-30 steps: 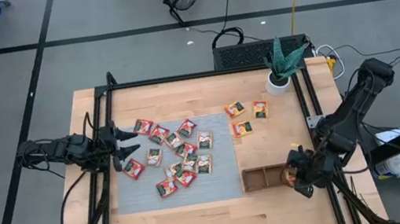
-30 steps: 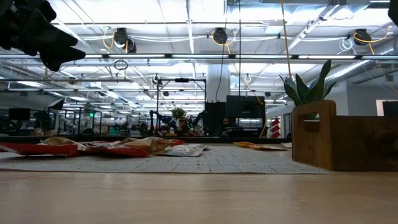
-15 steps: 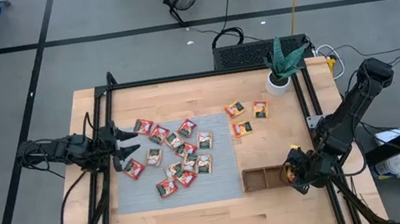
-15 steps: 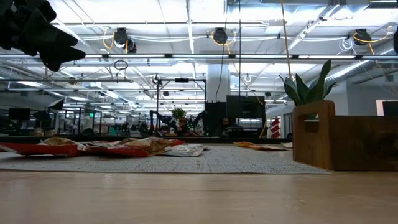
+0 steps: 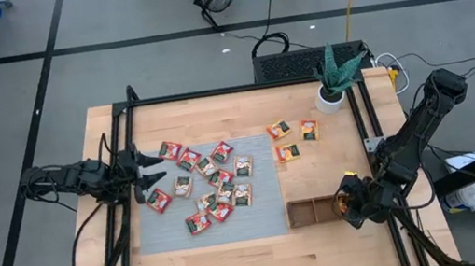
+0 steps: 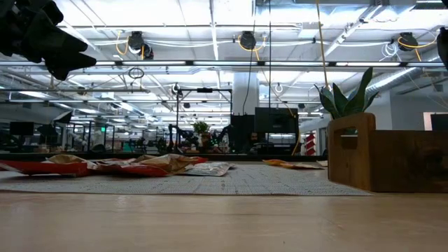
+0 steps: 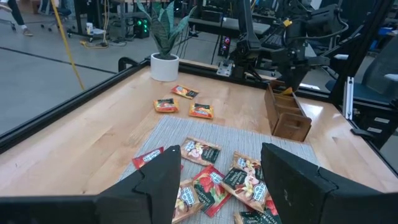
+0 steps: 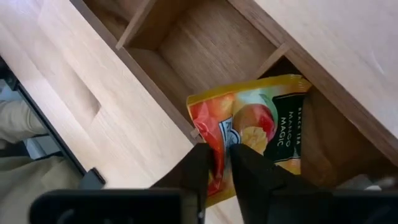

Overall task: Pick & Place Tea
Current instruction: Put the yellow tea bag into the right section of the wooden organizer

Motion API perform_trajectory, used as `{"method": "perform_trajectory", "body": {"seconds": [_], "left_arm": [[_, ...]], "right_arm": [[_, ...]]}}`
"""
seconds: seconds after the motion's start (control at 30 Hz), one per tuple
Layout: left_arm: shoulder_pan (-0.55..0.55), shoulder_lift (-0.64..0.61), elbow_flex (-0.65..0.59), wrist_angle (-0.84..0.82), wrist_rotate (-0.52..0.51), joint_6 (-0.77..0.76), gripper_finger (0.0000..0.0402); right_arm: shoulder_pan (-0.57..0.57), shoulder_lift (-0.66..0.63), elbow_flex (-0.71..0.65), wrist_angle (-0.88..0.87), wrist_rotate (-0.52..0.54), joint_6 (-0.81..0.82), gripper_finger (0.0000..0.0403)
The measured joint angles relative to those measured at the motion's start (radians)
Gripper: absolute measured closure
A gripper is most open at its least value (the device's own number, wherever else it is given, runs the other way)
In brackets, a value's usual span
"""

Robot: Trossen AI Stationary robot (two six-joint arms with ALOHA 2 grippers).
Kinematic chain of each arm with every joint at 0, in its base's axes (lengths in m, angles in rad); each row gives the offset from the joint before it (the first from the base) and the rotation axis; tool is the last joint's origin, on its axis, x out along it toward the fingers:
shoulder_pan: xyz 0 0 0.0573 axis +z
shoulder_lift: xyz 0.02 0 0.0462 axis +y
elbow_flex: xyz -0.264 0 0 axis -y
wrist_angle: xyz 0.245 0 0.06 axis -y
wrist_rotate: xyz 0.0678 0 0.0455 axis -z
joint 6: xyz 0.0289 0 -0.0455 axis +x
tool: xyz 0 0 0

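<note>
I see one wooden table [image 5: 238, 265] from above. One grey mat [image 5: 268, 213] lies across its middle, there, I judge, to mark the pick-up area and give the fingers a soft surface to pinch against. One wooden tray [image 5: 309, 203] with three compartments sits just off the mat's front right corner, toward the table's right edge, within easy reach of my right arm. One potted plant [image 5: 330, 91] stands at the table's far right corner, out of the working path.

The tea sachets [image 5: 211, 179] lie loosely scattered and partly overlapping across most of the mat's width. I count about thirteen, mostly red, white and green. Three yellow-orange ones [image 5: 288, 152] lie on bare wood just past the mat's far right corner.

My left gripper [image 5: 151, 174] hovers at the mat's left edge, fingers spread wide and holding nothing, ready for a pick.

My right gripper [image 5: 350, 206] is at the tray's end nearest the table's right edge. In its wrist view the fingers stand narrow, with the edge of one yellow sachet [image 8: 261, 130] between them. The sachet hangs into the end compartment. I judge this is the placing step, and the sachet sits low so it drops flat inside the walls.
</note>
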Motion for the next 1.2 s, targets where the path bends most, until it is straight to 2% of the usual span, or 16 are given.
{"method": "perform_trajectory", "body": {"seconds": [0.3, 0.57, 0.73, 0.83, 0.9, 1.0, 1.1, 1.2], "left_arm": [[0.0, 0.0, 0.0, 0.0, 0.0, 0.0, 0.0178], [0.0, 0.0, 0.0, 0.0, 0.0, 0.0, 0.0179], [0.0, 0.0, 0.0, 0.0, 0.0, 0.0, 0.0178], [0.0, 0.0, 0.0, 0.0, 0.0, 0.0, 0.0178], [0.0, 0.0, 0.0, 0.0, 0.0, 0.0, 0.0178], [0.0, 0.0, 0.0, 0.0, 0.0, 0.0, 0.0178], [0.0, 0.0, 0.0, 0.0, 0.0, 0.0, 0.0178], [0.0, 0.0, 0.0, 0.0, 0.0, 0.0, 0.0178]], "right_arm": [[0.003, -0.003, 0.0, 0.005, 0.079, -0.007, 0.0255], [0.008, -0.015, 0.0, 0.006, 0.112, -0.012, 0.0246], [0.008, -0.05, 0.0, 0.054, 0.263, -0.13, 0.0245], [0.008, -0.063, 0.0, 0.139, 0.424, -0.317, 0.0245], [0.008, -0.064, 0.0, 0.233, 0.569, -0.51, 0.0245], [0.008, -0.044, -0.035, 0.548, 0.788, -0.904, 0.0245], [-0.003, -0.001, -0.124, 0.963, 0.822, -1.341, 0.0245], [-0.03, 0.027, -0.209, 1.322, 0.749, -1.735, 0.0245]]}}
